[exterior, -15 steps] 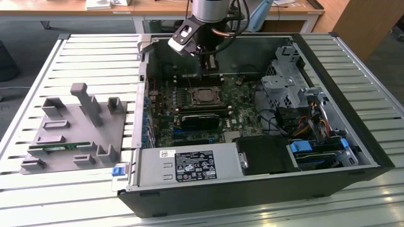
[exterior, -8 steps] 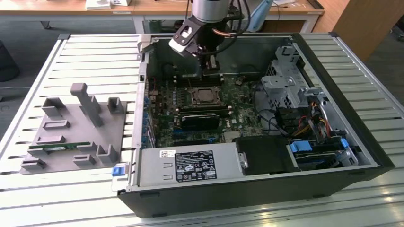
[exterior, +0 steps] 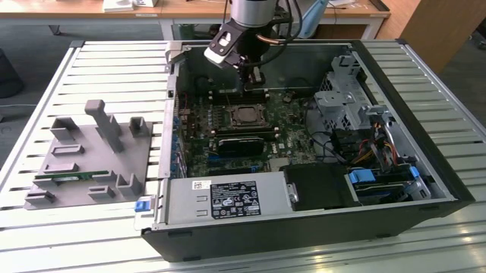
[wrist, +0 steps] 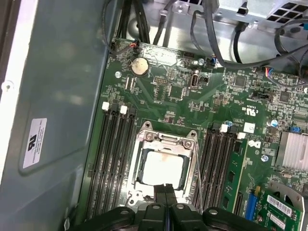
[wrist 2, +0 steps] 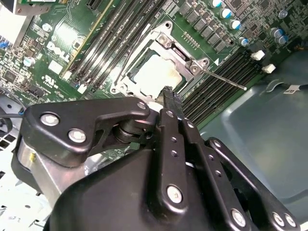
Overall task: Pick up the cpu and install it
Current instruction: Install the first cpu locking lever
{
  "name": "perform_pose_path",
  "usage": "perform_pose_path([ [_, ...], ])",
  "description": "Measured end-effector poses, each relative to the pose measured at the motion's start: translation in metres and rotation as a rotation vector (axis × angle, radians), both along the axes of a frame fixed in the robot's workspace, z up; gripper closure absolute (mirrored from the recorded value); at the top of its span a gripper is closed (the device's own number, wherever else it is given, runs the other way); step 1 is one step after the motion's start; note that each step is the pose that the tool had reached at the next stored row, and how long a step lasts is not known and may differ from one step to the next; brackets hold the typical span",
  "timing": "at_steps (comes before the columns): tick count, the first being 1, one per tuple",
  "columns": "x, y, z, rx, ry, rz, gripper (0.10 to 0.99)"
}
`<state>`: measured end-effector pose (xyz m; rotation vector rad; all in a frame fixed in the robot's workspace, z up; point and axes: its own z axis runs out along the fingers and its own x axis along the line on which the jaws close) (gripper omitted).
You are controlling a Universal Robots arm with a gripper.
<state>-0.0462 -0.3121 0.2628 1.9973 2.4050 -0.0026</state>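
You have a slatted metal worktop (exterior: 99, 62) carrying an open computer case (exterior: 319, 227) that lies on its side, with a grey moulded fixture tray (exterior: 83, 165) beside it toward the exterior view's left. Inside the case the green motherboard (wrist: 192, 96) is exposed, with a power supply box (exterior: 227, 199) along the near wall in the exterior view and a metal drive cage (exterior: 342, 102) toward that view's right. The arm (exterior: 254, 14) reaches down into the case from the far side, and its gripper (wrist: 165, 192) hangs just above the board at the edge of the processor socket (wrist: 163, 166). The fingers (wrist: 161, 190) are pressed together with nothing between them, their tips near the socket's metal frame. The cpu (wrist: 163, 168) already sits flat in the socket, its pale silver top framed by the open retention bracket, and you can see it in both wrist views (wrist 2: 154, 72). Rows of black memory slots (wrist: 115, 154) run on either side of the socket, and a round coin battery (wrist: 139, 66) sits further up the board.
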Motion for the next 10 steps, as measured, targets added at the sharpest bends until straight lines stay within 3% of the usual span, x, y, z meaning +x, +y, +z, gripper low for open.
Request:
perform_pose_path([
  [3,-0.0002,0.0000,0.0000,0.000,-0.0001,0.020,0.980],
  [10,-0.0002,0.0000,-0.0003,0.000,0.0004,0.141,0.980],
])
